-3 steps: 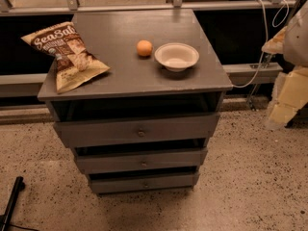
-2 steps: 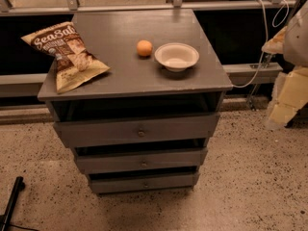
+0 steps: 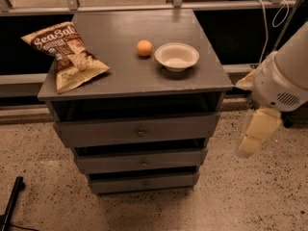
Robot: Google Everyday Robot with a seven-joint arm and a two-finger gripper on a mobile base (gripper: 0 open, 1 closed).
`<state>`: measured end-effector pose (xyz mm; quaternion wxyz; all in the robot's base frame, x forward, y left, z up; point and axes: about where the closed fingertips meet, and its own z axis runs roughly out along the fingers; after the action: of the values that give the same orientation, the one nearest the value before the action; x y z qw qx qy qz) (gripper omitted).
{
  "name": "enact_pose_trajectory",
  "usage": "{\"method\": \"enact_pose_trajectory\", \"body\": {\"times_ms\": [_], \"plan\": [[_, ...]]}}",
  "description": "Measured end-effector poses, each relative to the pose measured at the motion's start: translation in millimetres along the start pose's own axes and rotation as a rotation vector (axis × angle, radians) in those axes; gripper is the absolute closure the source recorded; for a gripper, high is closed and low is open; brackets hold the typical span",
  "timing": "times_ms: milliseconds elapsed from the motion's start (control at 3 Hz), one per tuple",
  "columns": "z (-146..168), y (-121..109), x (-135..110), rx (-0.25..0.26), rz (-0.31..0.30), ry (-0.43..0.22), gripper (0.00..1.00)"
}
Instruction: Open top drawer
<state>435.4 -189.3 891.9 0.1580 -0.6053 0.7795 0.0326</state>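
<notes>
The top drawer (image 3: 120,132) is the widest of three grey drawers in a small grey cabinet, with a small round knob (image 3: 141,132) at its centre. A dark gap runs above its front panel, under the cabinet top. My gripper (image 3: 256,133) hangs cream-coloured below the white arm (image 3: 284,78) at the right, beside the cabinet's right side. It is about level with the top drawer, apart from it and well right of the knob.
On the cabinet top (image 3: 120,57) lie a chip bag (image 3: 65,54), an orange (image 3: 144,48) and a white bowl (image 3: 176,56). Two narrower drawers (image 3: 139,161) sit below. A railing and cables run behind. A black pole (image 3: 12,201) stands on the speckled floor at the lower left.
The arm and gripper have moved a little left and down, closer to the cabinet's right side. The drawers and the objects on top have not moved.
</notes>
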Motion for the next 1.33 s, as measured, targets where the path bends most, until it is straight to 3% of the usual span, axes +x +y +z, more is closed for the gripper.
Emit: {"method": "enact_pose_trajectory", "body": {"times_ms": [333, 667, 1000, 1333], "plan": [[64.7, 9.9, -0.9, -0.055, -0.019, -0.059, 0.0], [136.4, 6.7, 0.7, -0.083, -0.076, -0.145, 0.0], [174.3, 0.8, 2.1, -0.1, -0.126, -0.199, 0.0], [174.3, 0.8, 2.1, -0.1, -0.126, -0.199, 0.0]]}}
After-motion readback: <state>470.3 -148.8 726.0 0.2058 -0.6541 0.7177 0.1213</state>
